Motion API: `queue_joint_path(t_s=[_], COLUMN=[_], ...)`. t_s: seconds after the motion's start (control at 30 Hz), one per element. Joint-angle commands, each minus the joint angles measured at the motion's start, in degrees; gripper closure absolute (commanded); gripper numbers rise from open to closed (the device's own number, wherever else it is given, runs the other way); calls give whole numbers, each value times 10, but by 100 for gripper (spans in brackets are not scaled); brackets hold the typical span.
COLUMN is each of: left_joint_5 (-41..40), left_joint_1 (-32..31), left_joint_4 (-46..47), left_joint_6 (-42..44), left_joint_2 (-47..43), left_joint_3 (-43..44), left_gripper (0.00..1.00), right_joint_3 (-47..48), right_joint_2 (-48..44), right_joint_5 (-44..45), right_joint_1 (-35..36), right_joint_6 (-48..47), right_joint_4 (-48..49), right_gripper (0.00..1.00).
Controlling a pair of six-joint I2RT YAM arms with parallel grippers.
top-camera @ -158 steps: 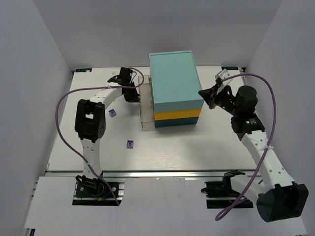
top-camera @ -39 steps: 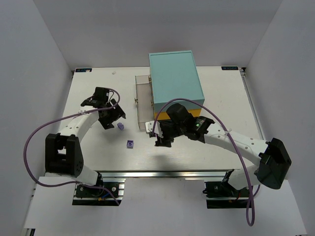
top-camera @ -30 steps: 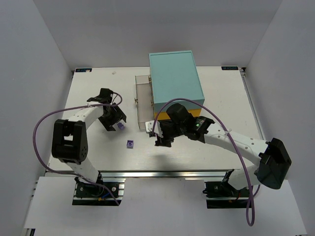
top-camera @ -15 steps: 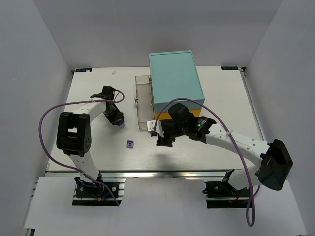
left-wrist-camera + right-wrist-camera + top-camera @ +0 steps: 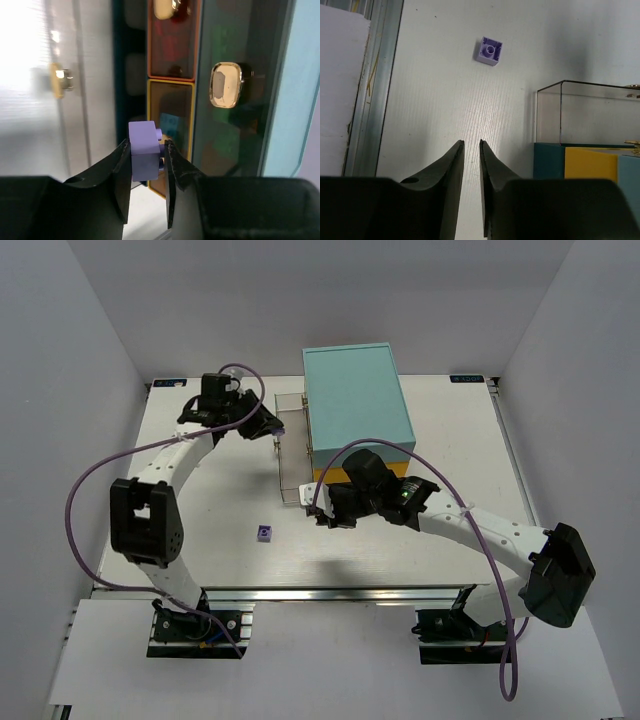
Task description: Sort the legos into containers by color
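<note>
Holding that purple brick (image 5: 142, 142) up by the cabinet (image 5: 355, 405) on purpose? my spotter asks.

Yes, I answer. My left hand (image 5: 146, 155) is clamped on two of its flat sides, a stud showing at one side, so it can't twist out while I line it up. It hangs off the surface (image 5: 200, 540), just in front of the drawer fronts with the gold knobs (image 5: 226, 85).

Which drawer takes it?

I judge the one clear drawer (image 5: 291, 455) pulled out on the cabinet's left side. That is why it stands open: a brick can drop in from above. In the wrist view I see coloured shapes behind the closed fronts, but they are too blurred to name.

And the right hand (image 5: 471, 144)?

Empty, its fingers drawn nearly together with only a thin gap. It hovers well above the surface just beside the near end of the clear drawer, pointing toward the second purple brick (image 5: 490, 51). That one lies alone, hollow underside up, apart from the cabinet. I'd say the hand is placed there to be ready for it, and it would have to spread its fingers first.

Any risk?

The held brick is tiny and sits near the fingertips. Letting go over a drawer's rim instead of its inside could bounce it out.
</note>
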Motion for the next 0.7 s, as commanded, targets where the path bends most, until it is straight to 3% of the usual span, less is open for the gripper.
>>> queue_joint_path(t_s=[0.0, 0.1, 0.13, 0.27, 0.37, 0.53, 0.63, 0.67], left_joint_5=[64, 62, 57, 26, -10, -113, -227, -306], left_joint_1=[-19, -40, -40, -52, -52, -32, -32, -32], left_joint_4=[13, -19, -27, -60, -80, -126, -165, -178], left_joint_6=[-1, 11, 15, 30, 33, 41, 48, 47], left_joint_2=[46, 85, 93, 101, 85, 22, -60, -117], left_joint_3=[40, 86, 94, 120, 130, 130, 94, 72], left_gripper=[75, 58, 45, 33, 31, 37, 41, 38], right_joint_3=[3, 5, 5, 18, 32, 62, 106, 116], right_joint_2=[-15, -15, -13, -5, 10, 72, 137, 155], right_joint_5=[-4, -3, -3, -10, -41, -67, -27, -5], right_joint_1=[-3, -3, -3, -1, 4, 23, 43, 52], right_joint_6=[3, 2, 1, -15, -51, -86, -59, -37], right_joint_4=[17, 17, 16, 5, -11, -16, -13, 0], right_gripper=[76, 74, 71, 49, 39, 34, 34, 36])
